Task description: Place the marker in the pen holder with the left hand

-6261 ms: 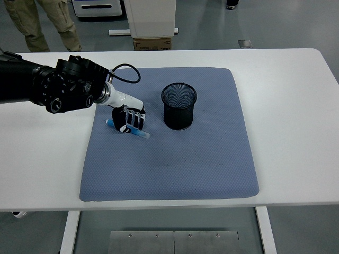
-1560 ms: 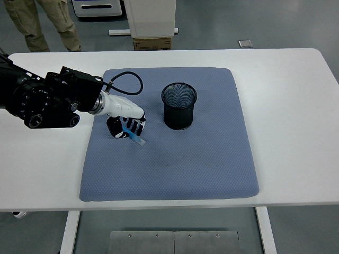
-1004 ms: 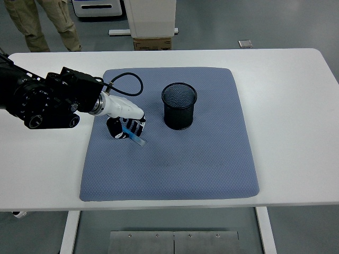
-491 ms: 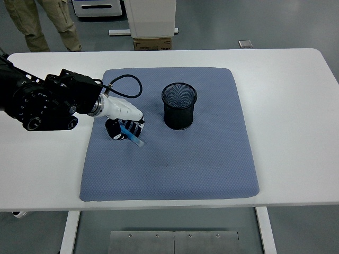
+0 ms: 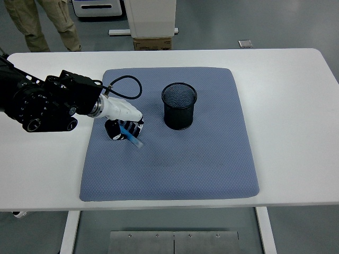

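Already the left hand (image 5: 124, 129) has its fingers curled around the blue marker (image 5: 132, 137), low over the left part of the blue-grey mat (image 5: 175, 169) on the white worktop (image 5: 296, 106). The marker sticks out of the fist toward the lower right, its free end sloping down; whether that end touches the mat cannot be told from this view. The black mesh pen holder (image 5: 179, 106) stands upright just to the right of the hand, a little farther back, with an open round mouth and nothing visible inside. The right hand is not in view, and only a person's legs (image 5: 47, 24) show at the top left, well away from the work. My main worry is the grip: the hand seems to hold the marker near one end and at a slant, so on lifting it could pivot or slip out through the fingers. A slanted marker may also meet the rim of the holder instead of the opening and bounce off onto the mat. The holder looks light and stands free, so a knuckle or the marker tip pushing sideways against its wall could slide or tip it. The looped cable (image 5: 124, 84) at the wrist hangs close to the path toward the holder and might brush its rim if the arm swings across low.
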Action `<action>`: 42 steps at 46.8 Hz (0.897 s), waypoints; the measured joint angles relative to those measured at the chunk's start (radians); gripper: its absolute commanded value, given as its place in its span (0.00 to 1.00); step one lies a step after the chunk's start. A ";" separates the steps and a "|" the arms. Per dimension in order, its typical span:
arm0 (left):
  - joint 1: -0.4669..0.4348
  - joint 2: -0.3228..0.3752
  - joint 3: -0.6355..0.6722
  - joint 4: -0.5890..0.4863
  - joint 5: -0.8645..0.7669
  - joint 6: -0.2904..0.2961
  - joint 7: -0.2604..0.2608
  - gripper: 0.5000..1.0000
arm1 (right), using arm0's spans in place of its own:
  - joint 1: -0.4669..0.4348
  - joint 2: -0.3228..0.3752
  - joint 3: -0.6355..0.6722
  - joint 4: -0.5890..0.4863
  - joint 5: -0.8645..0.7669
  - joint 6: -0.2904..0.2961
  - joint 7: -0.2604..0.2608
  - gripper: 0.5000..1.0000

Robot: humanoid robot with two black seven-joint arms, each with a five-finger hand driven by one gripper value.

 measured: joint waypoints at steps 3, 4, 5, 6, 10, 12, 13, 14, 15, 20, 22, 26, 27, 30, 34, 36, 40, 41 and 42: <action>0.001 0.000 0.001 0.000 0.000 -0.001 0.000 0.07 | 0.000 0.000 0.000 0.000 0.000 0.000 0.000 1.00; 0.001 0.000 0.002 0.000 0.000 -0.001 0.000 0.07 | 0.000 0.000 0.000 0.000 0.000 0.000 0.000 1.00; 0.002 0.000 0.002 0.000 0.000 -0.001 0.000 0.07 | 0.000 0.000 0.000 0.000 0.000 0.000 0.000 1.00; 0.002 0.000 0.002 0.000 0.000 -0.001 0.000 0.06 | 0.000 0.000 0.000 0.000 0.000 0.000 0.000 1.00; 0.002 0.001 0.002 0.000 0.000 -0.001 0.000 0.03 | 0.000 0.000 0.000 0.000 0.000 0.000 0.000 1.00; 0.002 0.002 0.002 0.000 0.000 -0.001 0.000 0.00 | 0.000 0.000 0.000 0.000 0.000 0.000 0.000 1.00; 0.002 0.002 0.002 0.000 0.000 -0.001 0.000 0.00 | 0.000 0.000 0.000 0.000 0.000 0.000 0.000 1.00; 0.002 0.002 0.002 0.000 0.000 -0.001 0.000 0.00 | 0.000 0.000 0.000 0.000 0.000 0.000 0.000 1.00; 0.002 0.003 0.002 0.000 0.000 -0.002 0.000 0.00 | 0.000 0.000 0.000 0.000 0.000 0.000 0.000 1.00; 0.001 0.003 0.002 0.000 0.000 -0.004 0.000 0.00 | 0.000 0.000 0.000 0.000 0.000 0.000 0.000 1.00; 0.000 0.003 0.002 0.000 0.000 -0.005 0.000 0.00 | 0.000 0.000 0.000 0.000 0.000 0.000 0.000 1.00; -0.001 0.004 0.002 0.001 0.000 -0.009 0.000 0.00 | 0.000 0.000 0.000 0.000 0.000 0.000 0.000 1.00; -0.002 0.005 0.002 0.001 0.000 -0.010 0.000 0.00 | 0.000 0.000 0.000 0.000 0.000 0.000 0.000 1.00; -0.003 0.005 0.002 0.002 -0.001 -0.010 0.000 0.00 | 0.000 0.000 0.000 0.000 0.000 0.000 0.000 1.00; -0.005 0.007 0.002 0.002 -0.004 -0.013 0.000 0.00 | 0.000 0.000 0.000 0.000 0.000 0.000 0.000 1.00; -0.006 0.008 0.002 0.002 -0.006 -0.014 0.000 0.00 | 0.000 0.000 0.000 0.000 0.000 0.000 0.000 1.00; -0.010 0.010 0.002 0.005 -0.013 -0.013 0.000 0.00 | 0.000 0.000 0.000 0.000 0.000 0.000 0.000 1.00; -0.011 0.011 0.002 0.007 -0.014 -0.013 0.000 0.00 | 0.000 0.000 0.000 0.000 0.000 0.000 0.000 1.00; -0.011 0.011 0.002 0.008 -0.015 -0.013 0.000 0.00 | 0.000 0.000 0.000 0.000 0.000 0.000 0.000 1.00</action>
